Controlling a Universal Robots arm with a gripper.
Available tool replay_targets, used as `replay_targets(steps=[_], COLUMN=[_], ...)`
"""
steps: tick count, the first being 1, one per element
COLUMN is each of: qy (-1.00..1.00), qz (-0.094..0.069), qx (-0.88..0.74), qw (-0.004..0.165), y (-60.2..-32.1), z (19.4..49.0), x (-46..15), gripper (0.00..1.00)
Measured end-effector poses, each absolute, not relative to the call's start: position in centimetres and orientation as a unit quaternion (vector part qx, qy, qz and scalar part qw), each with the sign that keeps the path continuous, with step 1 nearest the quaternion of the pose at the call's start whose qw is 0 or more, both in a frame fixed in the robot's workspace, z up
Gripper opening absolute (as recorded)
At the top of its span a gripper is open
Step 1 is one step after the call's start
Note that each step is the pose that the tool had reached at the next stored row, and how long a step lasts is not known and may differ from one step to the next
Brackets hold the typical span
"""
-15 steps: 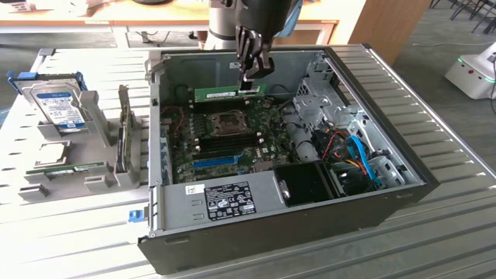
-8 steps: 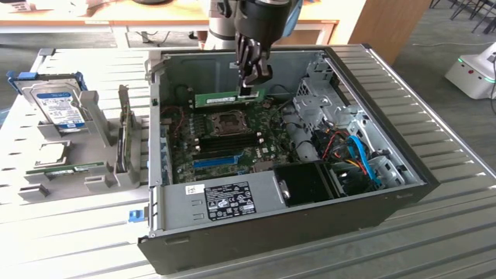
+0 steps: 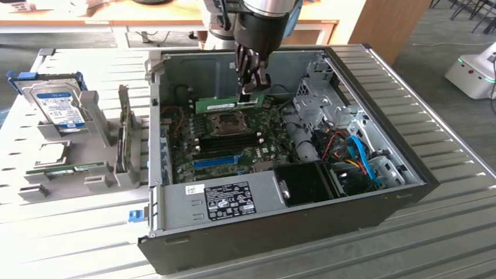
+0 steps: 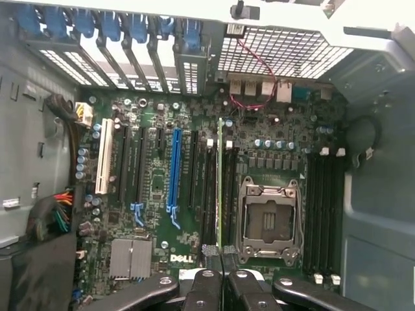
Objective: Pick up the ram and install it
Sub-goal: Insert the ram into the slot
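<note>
Gripper [image 3: 250, 97] clamps ram [image 3: 217, 105] over mobo [image 3: 232, 145]; wrist view shows it edge-on beside CPU socket [image 4: 269, 220].

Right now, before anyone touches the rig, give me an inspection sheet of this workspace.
Surface: slatted metal table carrying an open computer case.
Job's things: the ram, a green stick held on edge above the motherboard, beside the CPU socket; cannot tell whether it touches a slot.
Clutter: at the exterior view's left, a hard drive, an upright expansion card and a second green stick.
Grippers: gripper shut on the ram.
Cables: blue cable and a coloured wire bundle inside the case.
Surroundings: wooden desk behind; white machine at the exterior view's right.
</note>
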State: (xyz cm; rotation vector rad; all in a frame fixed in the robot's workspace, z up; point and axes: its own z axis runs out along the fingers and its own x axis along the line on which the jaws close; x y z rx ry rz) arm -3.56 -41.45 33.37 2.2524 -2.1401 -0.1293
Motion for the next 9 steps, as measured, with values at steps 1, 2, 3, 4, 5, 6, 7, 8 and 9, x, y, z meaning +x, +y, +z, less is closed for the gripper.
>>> replay_targets(steps=[1,2,3,4,5,6,7,8,9], qy=[-0.688,-0.688,-0.688,-0.688,-0.688,-0.688,-0.688,-0.688,-0.689], qz=[-0.042,-0.042,-0.042,-0.042,-0.041,-0.041,-0.041,-0.041,-0.041], qx=[0.724,0.724,0.724,0.724,0.724,0.724,0.724,0.724,0.724], qw=[0.016,0.016,0.016,0.016,0.016,0.016,0.016,0.016,0.016], y=[-41.4,-41.4,-41.4,-41.4,-41.4,-41.4,-41.4,-41.4,-41.4], z=[33.2,33.0,32.8,32.6,32.5,32.3,32.1,31.9,31.7], x=[-3.6,-3.6,-3.6,-3.6,-3.6,-3.6,-3.6,-3.6,-3.6], gripper=[0.12,0.12,0.12,0.12,0.12,0.12,0.12,0.12,0.12])
